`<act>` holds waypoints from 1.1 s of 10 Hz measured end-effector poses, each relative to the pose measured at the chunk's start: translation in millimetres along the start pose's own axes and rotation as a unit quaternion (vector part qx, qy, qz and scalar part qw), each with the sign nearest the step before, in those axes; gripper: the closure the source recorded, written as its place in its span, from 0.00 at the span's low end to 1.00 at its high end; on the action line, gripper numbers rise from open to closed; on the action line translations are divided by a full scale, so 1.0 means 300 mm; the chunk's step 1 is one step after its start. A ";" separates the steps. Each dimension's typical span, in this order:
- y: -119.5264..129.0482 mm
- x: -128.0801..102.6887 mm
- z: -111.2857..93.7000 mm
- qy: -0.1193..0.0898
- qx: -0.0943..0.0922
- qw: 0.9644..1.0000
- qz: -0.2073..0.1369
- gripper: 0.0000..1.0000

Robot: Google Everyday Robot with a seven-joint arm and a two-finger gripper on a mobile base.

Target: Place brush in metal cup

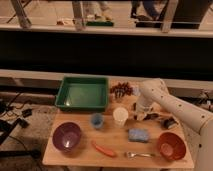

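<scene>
One camera is looking down from high at the whole table, with the gripper sitting right of centre in frame.

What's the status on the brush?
Gripper low beside white cup, jaws shut. Brush at its tips, grasp unconfirmed. Black block close by.

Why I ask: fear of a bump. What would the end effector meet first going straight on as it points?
The end effector points down beside the cream round cup, low over the light wooden tabletop. Probably the tabletop first, just beside that cup; depth is unclear.
</scene>
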 end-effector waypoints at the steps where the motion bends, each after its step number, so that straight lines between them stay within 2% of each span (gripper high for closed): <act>1: -0.004 0.000 -0.010 0.001 0.002 1.000 0.000 0.91; 6: -0.031 0.015 -0.081 0.003 0.023 1.000 0.002 0.91; 11: -0.068 0.074 -0.259 0.006 0.069 0.997 0.015 0.91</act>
